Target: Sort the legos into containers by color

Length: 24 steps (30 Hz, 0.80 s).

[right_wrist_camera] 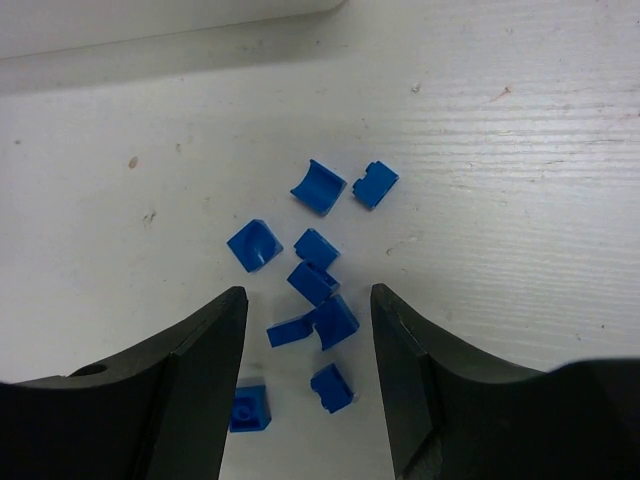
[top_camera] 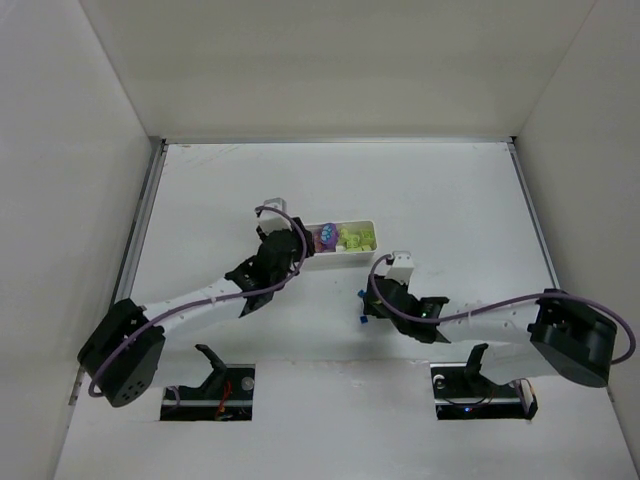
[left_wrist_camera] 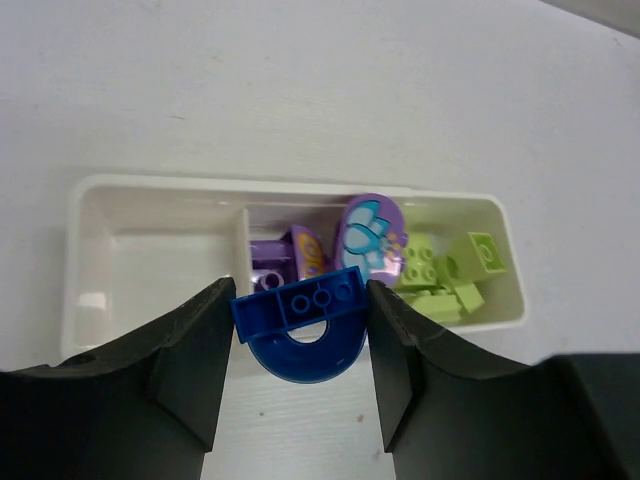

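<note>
Blue plastic is sitting between the fingers of the left gripper [left_wrist_camera: 298, 345]: it is pinching a blue arch brick [left_wrist_camera: 300, 305] by its two short ends, and both pads are pressing flat against it. The brick is hanging just in front of the near wall of the white tray [left_wrist_camera: 250, 183], roughly in line with the divider between the left and middle compartments; whether it is touching the wall I cannot tell. Purple pieces [left_wrist_camera: 372, 235] are lying in the middle compartment, and lime bricks [left_wrist_camera: 450, 270] are piling up in the right one.

Over on the right, the right gripper [right_wrist_camera: 308, 298] is hovering with its fingers spread apart and gripping nothing. Small blue bricks [right_wrist_camera: 318, 282] are lying scattered on the white table [right_wrist_camera: 500, 200] beneath it, several of them between the two fingers, well apart from the tray.
</note>
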Each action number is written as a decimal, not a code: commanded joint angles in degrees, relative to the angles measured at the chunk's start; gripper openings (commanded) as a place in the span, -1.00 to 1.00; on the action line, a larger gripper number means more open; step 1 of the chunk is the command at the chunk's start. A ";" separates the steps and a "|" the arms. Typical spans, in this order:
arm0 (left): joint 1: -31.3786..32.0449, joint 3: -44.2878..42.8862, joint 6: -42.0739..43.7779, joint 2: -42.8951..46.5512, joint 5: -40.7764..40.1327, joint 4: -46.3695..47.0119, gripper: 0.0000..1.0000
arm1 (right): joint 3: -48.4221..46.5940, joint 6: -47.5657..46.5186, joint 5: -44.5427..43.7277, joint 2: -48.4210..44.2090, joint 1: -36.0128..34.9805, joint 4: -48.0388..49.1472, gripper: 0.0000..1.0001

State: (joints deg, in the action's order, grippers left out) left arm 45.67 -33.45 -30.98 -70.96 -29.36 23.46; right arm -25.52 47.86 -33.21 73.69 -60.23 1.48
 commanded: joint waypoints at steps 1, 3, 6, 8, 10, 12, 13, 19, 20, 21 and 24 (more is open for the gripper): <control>-4.39 0.76 -1.71 0.04 2.65 -0.88 -0.48 | -4.09 0.48 -4.31 2.59 -1.07 -3.05 0.16; -6.50 0.58 -1.89 -1.54 2.82 -0.79 -0.47 | -5.33 0.57 -5.19 4.17 -1.86 -4.46 0.15; -8.71 -1.17 -1.63 -4.79 5.36 -1.05 -0.46 | -6.65 1.54 -6.42 5.93 -2.48 -6.30 0.12; -9.06 -1.53 -1.80 -5.94 6.16 -1.05 -0.46 | -7.44 1.45 -7.13 7.08 -2.57 -6.92 0.09; -9.15 -1.62 -1.80 -7.00 5.90 -1.23 -0.46 | -7.88 1.71 -7.92 7.52 -2.83 -7.80 0.08; -9.50 -1.62 -1.54 -7.87 5.11 -2.01 -0.46 | -8.06 2.33 -8.36 7.87 -2.83 -8.33 0.06; -9.59 -1.70 -1.28 -8.31 4.50 -2.45 -0.46 | -8.23 2.33 -8.36 8.13 -2.75 -8.33 0.04; -8.72 -3.81 1.45 -11.30 0.45 -3.77 -0.31 | -9.20 2.33 -8.36 10.42 -2.83 -8.24 -0.14; -8.45 -3.90 1.54 -11.48 -0.07 -3.86 -0.25 | -9.37 2.24 -8.45 10.77 -2.83 -8.33 -0.18; -8.28 -3.81 1.63 -11.48 -0.43 -3.78 -0.20 | -9.46 2.15 -8.54 10.95 -2.83 -8.33 -0.22; -8.10 -3.46 1.63 -10.96 -0.61 -3.34 -0.06 | -9.11 2.68 -8.97 10.42 -3.10 -8.42 -0.28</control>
State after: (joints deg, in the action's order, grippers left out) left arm 37.17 -35.14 -30.48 -82.67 -27.79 19.97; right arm -33.50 49.41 -41.25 83.83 -62.46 -5.69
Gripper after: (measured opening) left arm 0.482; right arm 0.367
